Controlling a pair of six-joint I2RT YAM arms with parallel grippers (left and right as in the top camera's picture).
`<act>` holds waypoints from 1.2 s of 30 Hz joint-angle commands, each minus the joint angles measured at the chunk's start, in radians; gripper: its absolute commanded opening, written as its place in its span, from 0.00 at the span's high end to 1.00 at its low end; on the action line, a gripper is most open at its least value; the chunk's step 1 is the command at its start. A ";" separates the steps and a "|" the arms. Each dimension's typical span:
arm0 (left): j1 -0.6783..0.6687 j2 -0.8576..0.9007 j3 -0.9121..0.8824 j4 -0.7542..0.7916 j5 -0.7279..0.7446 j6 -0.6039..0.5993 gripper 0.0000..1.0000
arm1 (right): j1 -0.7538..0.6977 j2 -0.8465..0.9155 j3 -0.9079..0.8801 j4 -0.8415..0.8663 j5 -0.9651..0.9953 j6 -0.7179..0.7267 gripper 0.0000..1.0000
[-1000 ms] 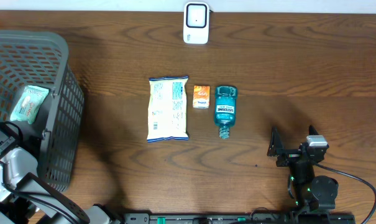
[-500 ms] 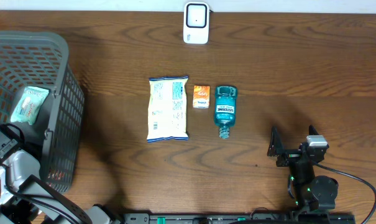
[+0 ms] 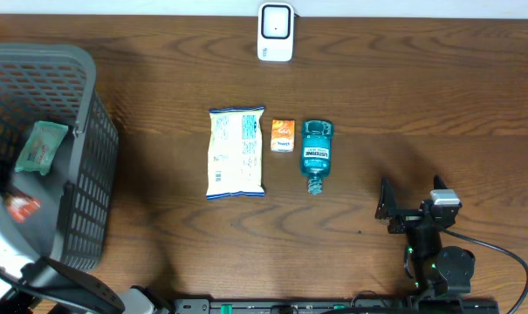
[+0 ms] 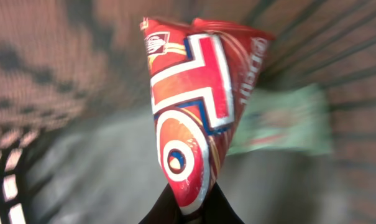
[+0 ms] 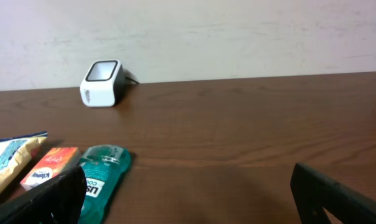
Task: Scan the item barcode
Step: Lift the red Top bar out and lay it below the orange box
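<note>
Left fingers [image 4: 160,216] pinch a red packet [image 4: 188,118] inside the basket [image 3: 93,166], walls close; my right gripper [image 5: 188,190] gapes empty, clear of the bottle [image 3: 316,155].

In the middle of the wooden table [image 3: 421,96] a pale snack bag [image 3: 236,152], a small orange box [image 3: 283,135] and a teal mouthwash bottle [image 3: 316,153] lie side by side. A grey mesh basket [image 3: 89,174] stands at the left edge, with a green packet [image 3: 41,146] inside.

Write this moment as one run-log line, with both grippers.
left gripper: shut on red packet | where: inside basket | right gripper: open, empty | scan: not yet done
</note>
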 commanded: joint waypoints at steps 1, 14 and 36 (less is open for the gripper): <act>-0.001 -0.014 0.188 -0.045 0.160 -0.034 0.93 | 0.008 -0.005 -0.002 -0.002 0.002 0.012 0.01; -0.283 -0.240 0.388 0.090 0.739 -0.100 0.93 | 0.008 -0.005 -0.002 -0.002 0.002 0.012 0.01; -1.238 0.105 0.369 -0.224 0.204 -0.077 0.93 | 0.008 -0.005 -0.002 -0.002 0.002 0.012 0.01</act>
